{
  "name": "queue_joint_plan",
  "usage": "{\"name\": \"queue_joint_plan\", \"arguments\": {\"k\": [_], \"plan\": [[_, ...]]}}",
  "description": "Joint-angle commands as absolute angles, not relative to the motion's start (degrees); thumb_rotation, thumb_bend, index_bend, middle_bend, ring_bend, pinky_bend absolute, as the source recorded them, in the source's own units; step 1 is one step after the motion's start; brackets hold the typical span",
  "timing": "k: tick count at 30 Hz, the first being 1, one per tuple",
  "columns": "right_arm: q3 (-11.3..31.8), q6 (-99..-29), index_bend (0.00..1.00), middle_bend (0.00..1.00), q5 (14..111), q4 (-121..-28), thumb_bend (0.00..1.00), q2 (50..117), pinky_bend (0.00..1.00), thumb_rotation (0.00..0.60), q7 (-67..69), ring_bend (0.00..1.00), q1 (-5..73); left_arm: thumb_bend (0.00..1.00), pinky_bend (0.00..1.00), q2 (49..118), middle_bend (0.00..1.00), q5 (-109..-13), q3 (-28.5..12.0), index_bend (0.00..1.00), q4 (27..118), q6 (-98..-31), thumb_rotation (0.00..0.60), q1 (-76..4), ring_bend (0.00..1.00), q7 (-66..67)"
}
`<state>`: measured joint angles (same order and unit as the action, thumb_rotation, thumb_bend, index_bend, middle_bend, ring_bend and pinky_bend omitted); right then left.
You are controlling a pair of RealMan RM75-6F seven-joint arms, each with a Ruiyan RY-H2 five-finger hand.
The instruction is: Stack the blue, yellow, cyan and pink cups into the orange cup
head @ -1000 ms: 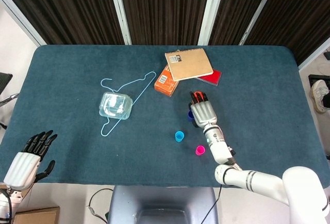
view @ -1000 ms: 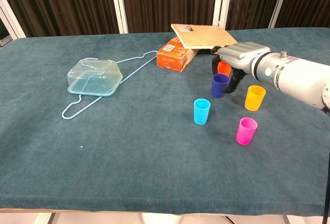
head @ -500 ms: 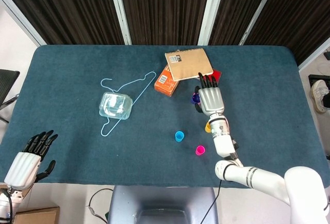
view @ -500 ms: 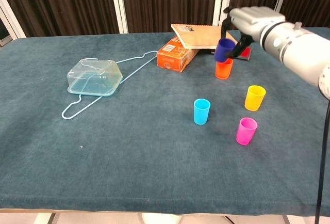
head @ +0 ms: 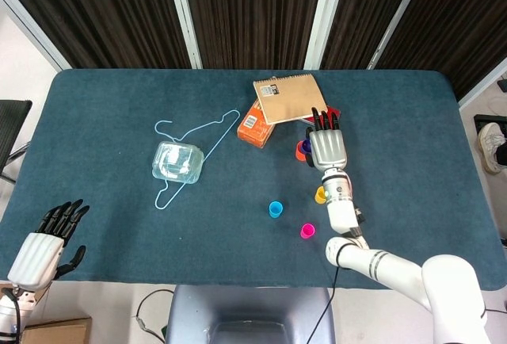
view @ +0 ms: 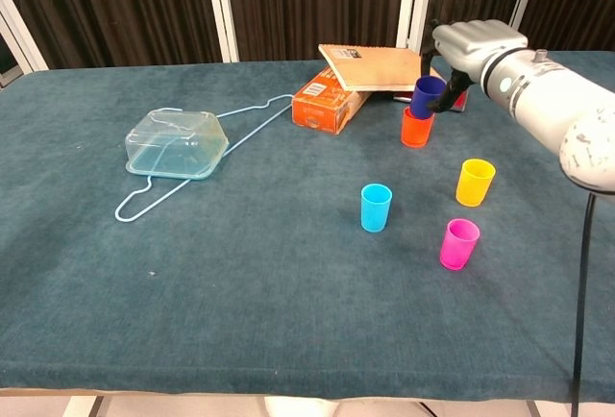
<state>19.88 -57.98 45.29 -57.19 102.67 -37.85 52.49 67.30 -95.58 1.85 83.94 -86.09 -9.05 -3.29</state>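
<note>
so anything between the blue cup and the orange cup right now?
Nothing visible. The right robot hand holds the blue cup right at the orange cup, its base apparently entering the mouth. The notebook and orange box sit behind, not in the path.

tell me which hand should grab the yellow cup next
Right. The right hand is at the blue cup over the orange cup, near the yellow cup. The left hand hangs at the table's near left corner.

Hanger [view: 197,151], tub [view: 176,142], notebook [view: 377,66], perhaps box [view: 328,108].
</note>
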Motion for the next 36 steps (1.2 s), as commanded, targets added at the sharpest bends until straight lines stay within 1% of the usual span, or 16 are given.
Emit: {"name": "queue_joint_plan", "arguments": {"k": [1,3,4,6,7,9,13,16,20,24,26,29,36], "plan": [[20.0,-57.0,0.53,0.0,45.0,-54.9,0.43,104.1,0.0,0.6,-37.8,0.0,53.1,0.43,0.12,67.3,0.02,-95.5,1.8,0.0,83.9,-86.0,0.6,-9.1,0.04,-3.3],[20.2,-56.3,0.5,0.0,44.5,-54.0,0.43,104.5,0.0,0.6,-37.8,0.0,53.2,0.43,0.12,67.3,0.02,-95.4,1.8,0.0,83.9,-85.9,0.6,-9.2,0.04,-3.4],[20.2,-56.0,0.46,0.01,44.4,-53.8,0.43,104.5,0.0,0.6,-37.8,0.0,53.2,0.43,0.12,67.3,0.02,-95.4,1.8,0.0,83.8,-85.8,0.6,-9.2,0.04,-3.4],[20.3,-55.2,0.34,0.0,44.0,-54.0,0.43,104.3,0.0,0.6,-37.8,0.0,53.0,0.43,0.11,67.3,0.02,-95.3,1.7,0.0,83.8,-85.8,0.6,-9.2,0.04,-3.5],[20.4,-55.0,0.25,0.0,43.8,-54.5,0.43,103.9,0.0,0.6,-37.8,0.0,52.8,0.43,0.11,67.3,0.02,-95.4,1.7,0.0,83.8,-85.8,0.6,-9.2,0.04,-3.5],[20.4,-54.7,0.14,0.0,43.7,-56.1,0.43,102.9,0.0,0.6,-37.6,0.0,52.4,0.43,0.12,67.4,0.02,-95.4,1.8,0.0,83.8,-85.8,0.6,-9.3,0.04,-3.5],[19.7,-55.5,0.09,0.0,45.1,-62.1,0.43,99.3,0.0,0.6,-36.3,0.0,50.6,0.43,0.11,67.4,0.02,-95.7,1.9,0.0,83.9,-85.9,0.6,-9.2,0.04,-3.3],[17.4,-57.4,0.08,0.0,49.8,-71.0,0.43,94.4,0.0,0.6,-33.4,0.0,47.5,0.43,0.12,67.5,0.02,-95.9,1.9,0.0,83.9,-86.3,0.6,-9.1,0.04,-3.1],[11.8,-58.3,0.1,0.0,56.5,-86.1,0.43,85.0,0.0,0.6,-29.5,0.0,41.8,0.43,0.12,67.6,0.02,-95.8,2.0,0.0,83.9,-85.9,0.6,-9.2,0.04,-3.0],[6.8,-58.4,0.13,0.0,60.9,-93.6,0.43,78.3,0.0,0.6,-28.6,0.0,38.6,0.43,0.12,67.7,0.02,-96.1,2.1,0.0,84.0,-85.8,0.6,-9.3,0.04,-2.7],[5.3,-58.2,0.15,0.0,62.1,-94.4,0.43,76.9,0.0,0.6,-28.5,0.0,37.8,0.43,0.12,67.8,0.02,-96.3,2.2,0.0,84.1,-85.8,0.6,-9.3,0.04,-2.5],[3.5,-57.1,0.21,0.0,62.5,-93.0,0.43,76.4,0.0,0.6,-28.6,0.0,37.2,0.43,0.12,67.9,0.02,-96.6,2.4,0.0,84.2,-85.7,0.6,-9.4,0.04,-2.2],[3.8,-54.4,0.28,0.0,59.8,-85.5,0.43,80.6,0.0,0.6,-29.2,0.0,38.2,0.43,0.11,68.2,0.02,-96.9,2.5,0.0,84.1,-85.3,0.6,-9.7,0.04,-2.2]]}}
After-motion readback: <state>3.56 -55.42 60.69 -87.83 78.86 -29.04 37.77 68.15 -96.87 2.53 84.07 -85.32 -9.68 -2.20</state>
